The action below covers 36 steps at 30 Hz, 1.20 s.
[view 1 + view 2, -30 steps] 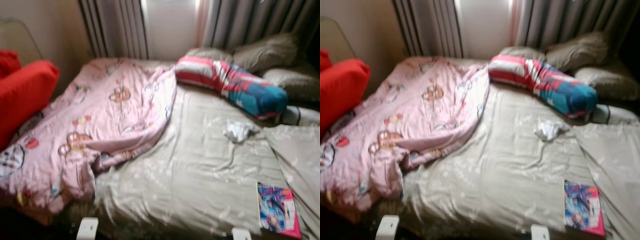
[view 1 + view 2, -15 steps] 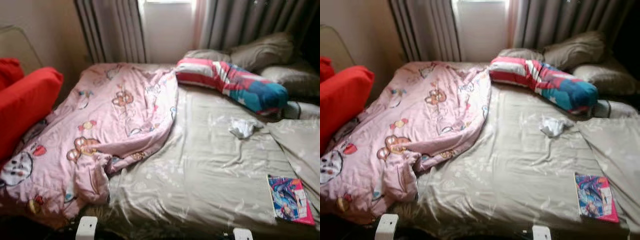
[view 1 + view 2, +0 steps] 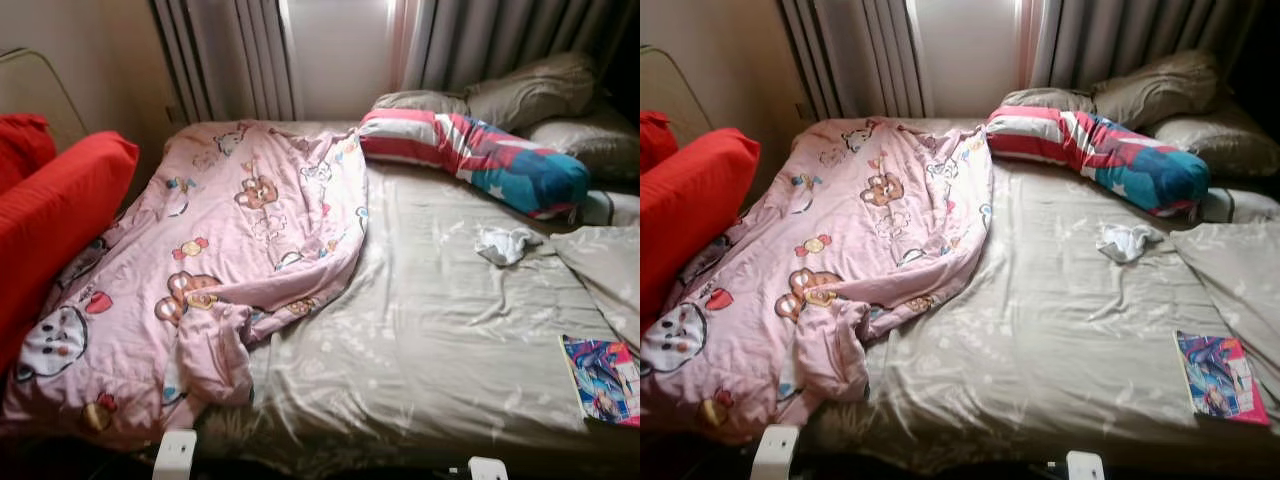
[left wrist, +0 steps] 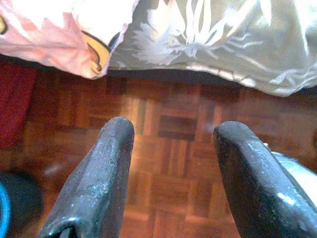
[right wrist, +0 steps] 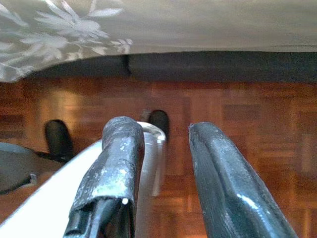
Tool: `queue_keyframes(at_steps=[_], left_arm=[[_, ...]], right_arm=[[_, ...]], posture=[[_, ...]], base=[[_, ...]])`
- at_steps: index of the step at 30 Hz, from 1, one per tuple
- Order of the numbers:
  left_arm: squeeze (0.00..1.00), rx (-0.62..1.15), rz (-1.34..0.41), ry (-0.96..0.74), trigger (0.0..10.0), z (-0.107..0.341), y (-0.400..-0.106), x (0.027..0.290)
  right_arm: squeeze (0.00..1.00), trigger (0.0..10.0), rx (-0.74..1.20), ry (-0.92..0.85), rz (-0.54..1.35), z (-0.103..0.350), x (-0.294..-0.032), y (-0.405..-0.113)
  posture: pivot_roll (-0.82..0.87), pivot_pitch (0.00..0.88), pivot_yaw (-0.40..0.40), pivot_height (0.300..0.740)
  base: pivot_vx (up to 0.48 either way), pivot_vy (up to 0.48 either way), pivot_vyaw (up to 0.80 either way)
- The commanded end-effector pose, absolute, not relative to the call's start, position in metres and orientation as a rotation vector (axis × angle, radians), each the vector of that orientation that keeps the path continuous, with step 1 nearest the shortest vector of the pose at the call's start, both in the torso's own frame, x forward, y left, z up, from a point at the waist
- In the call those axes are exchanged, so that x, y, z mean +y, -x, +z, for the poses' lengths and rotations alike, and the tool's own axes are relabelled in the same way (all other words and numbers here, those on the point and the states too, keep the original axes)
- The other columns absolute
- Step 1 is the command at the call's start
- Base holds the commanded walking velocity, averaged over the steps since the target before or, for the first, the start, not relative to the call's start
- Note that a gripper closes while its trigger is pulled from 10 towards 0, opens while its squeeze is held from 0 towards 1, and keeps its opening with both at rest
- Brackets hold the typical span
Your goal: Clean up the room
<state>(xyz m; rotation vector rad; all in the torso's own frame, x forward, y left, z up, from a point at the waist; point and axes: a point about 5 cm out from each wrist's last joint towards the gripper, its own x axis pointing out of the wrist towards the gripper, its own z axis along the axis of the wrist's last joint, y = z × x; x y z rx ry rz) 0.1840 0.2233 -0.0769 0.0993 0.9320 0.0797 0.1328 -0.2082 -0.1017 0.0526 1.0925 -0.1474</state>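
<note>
Left gripper (image 4: 171, 163) hangs above the parquet floor (image 4: 168, 124) at the bed's near edge, fingers apart and holding nothing; right gripper (image 5: 163, 163) likewise, fingers apart over the same floor. On the bed (image 3: 440, 340), a colourful book (image 3: 603, 380) lies at the near right corner. A pink cartoon-print blanket (image 3: 215, 260) is bunched over the left half, spilling past the near edge. A small crumpled white cloth (image 3: 505, 243) sits toward the right side. A striped bolster (image 3: 475, 160) lies along the far edge, beige pillows (image 3: 535, 90) behind it. Red cushion (image 3: 55, 220) beside the left edge
</note>
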Motion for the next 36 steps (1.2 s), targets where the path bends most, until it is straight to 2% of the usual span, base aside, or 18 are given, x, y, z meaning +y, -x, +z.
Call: queue_keyframes(at_steps=[1,36], left_arm=[[0.0,0.963,0.095,-0.105,10.0,-0.0791,-0.1776,0.2288],[0.0,0.972,0.087,-0.105,10.0,-0.0808,-0.1747,0.2272]], right_arm=[[0.0,10.0,1.08,-0.058,-0.135,-0.1011,-0.2036,-0.1367],[0.0,10.0,1.091,0.002,-0.093,-0.1015,-0.2047,-0.1345]], posture=[[-0.1,0.0,0.044,0.74],[-0.1,0.0,0.032,0.74]], base=[[0.0,0.319,0.0],[0.0,0.347,0.0]])
